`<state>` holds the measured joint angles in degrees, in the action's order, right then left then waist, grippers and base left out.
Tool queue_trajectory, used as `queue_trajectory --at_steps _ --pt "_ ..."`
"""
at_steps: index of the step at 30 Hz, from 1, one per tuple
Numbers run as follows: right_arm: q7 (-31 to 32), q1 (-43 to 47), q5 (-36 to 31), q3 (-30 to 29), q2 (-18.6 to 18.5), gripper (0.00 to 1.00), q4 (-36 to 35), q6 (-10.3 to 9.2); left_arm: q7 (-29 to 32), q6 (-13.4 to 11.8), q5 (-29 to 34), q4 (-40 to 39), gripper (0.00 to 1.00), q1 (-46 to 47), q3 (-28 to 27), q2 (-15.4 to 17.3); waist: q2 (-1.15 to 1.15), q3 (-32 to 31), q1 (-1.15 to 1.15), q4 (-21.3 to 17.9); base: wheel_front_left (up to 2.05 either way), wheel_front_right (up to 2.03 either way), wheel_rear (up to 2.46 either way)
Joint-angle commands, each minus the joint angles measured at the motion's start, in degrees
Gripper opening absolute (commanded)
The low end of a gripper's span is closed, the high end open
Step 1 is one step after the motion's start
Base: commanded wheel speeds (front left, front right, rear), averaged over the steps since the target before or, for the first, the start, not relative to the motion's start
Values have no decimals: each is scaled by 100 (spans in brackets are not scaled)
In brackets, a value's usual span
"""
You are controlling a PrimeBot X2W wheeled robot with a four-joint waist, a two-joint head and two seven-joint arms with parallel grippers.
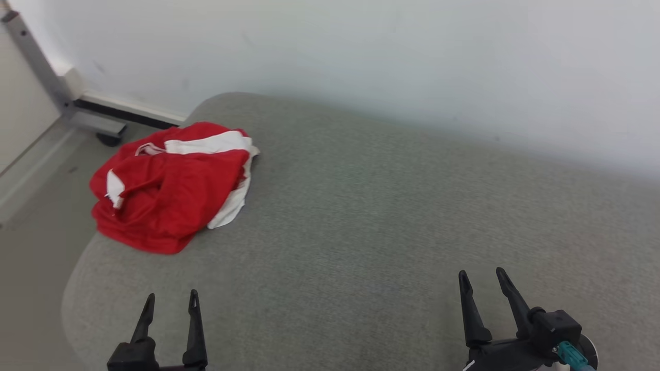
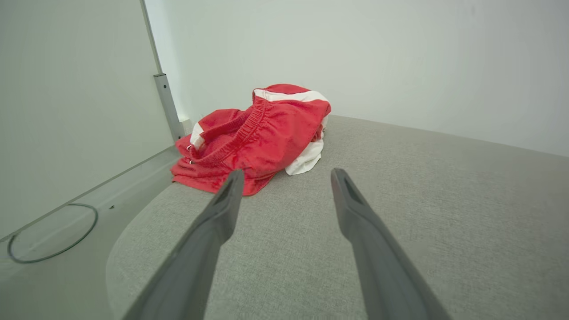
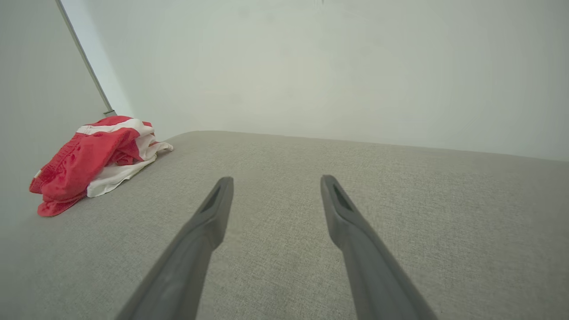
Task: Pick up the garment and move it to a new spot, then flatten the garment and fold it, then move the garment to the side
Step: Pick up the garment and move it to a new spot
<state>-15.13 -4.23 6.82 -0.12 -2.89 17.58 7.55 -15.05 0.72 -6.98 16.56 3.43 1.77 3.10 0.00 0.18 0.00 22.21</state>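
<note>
Ahead of the L hand [image 1: 171,293], a bit to its left & well apart, the red-and-white garment [image 1: 170,190] is lying crumpled near the edge of the grey cushion [image 1: 361,206]. L hand is hanging over the cushion w/ fingers spread wide, holding nothing. R hand [image 1: 482,271] is likewise gaping wide & empty, w/ the garment sitting far off to its front-left.

Garment [image 1: 172,188] on far left of cushion [image 1: 361,216], left claw [image 1: 171,293] before it, right claw [image 1: 481,271] well apart rightward
</note>
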Motion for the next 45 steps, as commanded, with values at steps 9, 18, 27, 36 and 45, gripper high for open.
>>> queue_trajectory --at_steps 9,18,27,36,45 --pt "-4 56 23 89 2 100 53 -12 -20 -17 -26 -45 100 -176 -222 38 0 -77 0 702 0 0 0" --pt "-4 -37 -17 160 2 100 69 -12 -20 -34 -83 -110 100 -211 -321 13 0 -21 0 748 0 0 0" --pt "-4 -111 -119 86 1 100 27 -12 -20 168 -187 520 100 675 -219 22 0 193 0 655 0 0 0" --pt "91 -429 -472 79 1 100 -195 -12 385 455 -649 1749 100 2642 -386 381 0 939 0 20 0 0 0" --pt "306 -583 -706 145 3 100 -585 -12 1020 555 -1204 2879 100 4071 -749 854 0 1728 0 -741 0 0 0"
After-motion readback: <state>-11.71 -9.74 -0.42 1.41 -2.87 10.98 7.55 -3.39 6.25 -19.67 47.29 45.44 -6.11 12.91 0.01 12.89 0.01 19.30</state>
